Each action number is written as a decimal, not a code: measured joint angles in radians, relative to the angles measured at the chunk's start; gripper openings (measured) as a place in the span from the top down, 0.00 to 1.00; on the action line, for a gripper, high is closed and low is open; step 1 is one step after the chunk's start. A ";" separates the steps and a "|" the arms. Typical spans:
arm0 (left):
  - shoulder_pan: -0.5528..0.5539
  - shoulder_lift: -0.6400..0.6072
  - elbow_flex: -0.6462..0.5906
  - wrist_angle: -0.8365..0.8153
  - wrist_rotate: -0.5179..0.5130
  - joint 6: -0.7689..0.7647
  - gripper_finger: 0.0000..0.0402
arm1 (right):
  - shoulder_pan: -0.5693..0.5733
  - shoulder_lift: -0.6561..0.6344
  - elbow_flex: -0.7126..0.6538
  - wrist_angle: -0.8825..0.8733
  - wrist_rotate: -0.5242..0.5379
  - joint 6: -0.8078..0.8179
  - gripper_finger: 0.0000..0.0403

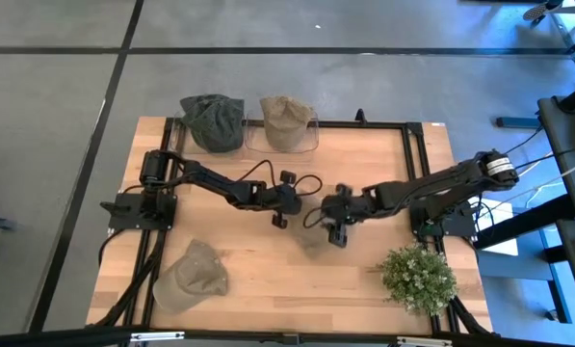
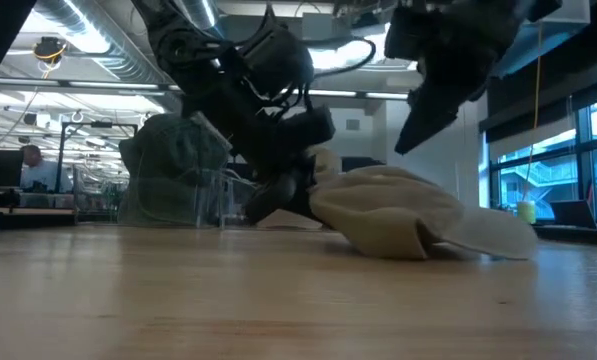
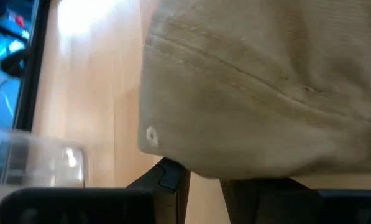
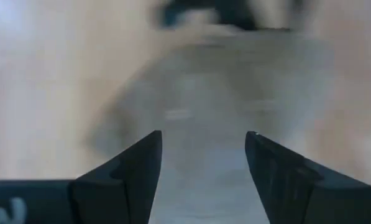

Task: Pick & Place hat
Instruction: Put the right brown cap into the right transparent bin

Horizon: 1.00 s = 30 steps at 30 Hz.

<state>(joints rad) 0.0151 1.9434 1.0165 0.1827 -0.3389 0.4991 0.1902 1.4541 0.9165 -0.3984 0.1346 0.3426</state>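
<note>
While four hats show from above, only one lies between the arms: a beige hat resting on the wooden table near its middle, blurred in the high view and plain in the low view as a crumpled crown with its brim flat on the wood. The other three are a dark green hat and a tan hat, side by side at the table's far edge in clear holders, and a pale hat at the near left corner. One small potted plant stands at the near right corner. Both arms reach inward and nearly meet at the centre. The left tool sits low at the beige hat's edge, with the cloth filling its wrist view; whether its fingers pinch the fabric I cannot tell. The right tool hangs above the hat, clear of it, fingers spread apart and holding nothing.
</note>
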 joint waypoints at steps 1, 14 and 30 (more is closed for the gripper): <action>0.000 0.000 0.001 0.012 0.014 0.006 0.81 | -0.012 -0.011 0.000 -0.034 0.045 -0.003 0.43; 0.001 0.000 0.001 0.069 0.025 -0.017 0.81 | -0.145 -0.023 -0.042 -0.272 -0.014 0.016 0.43; 0.068 -0.002 0.001 0.144 -0.115 -0.072 0.81 | 0.017 -0.022 -0.235 0.136 -0.226 0.259 0.44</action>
<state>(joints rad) 0.0835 1.9419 1.0172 0.3271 -0.4537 0.4272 0.2075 1.4321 0.6815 -0.2622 -0.0912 0.6020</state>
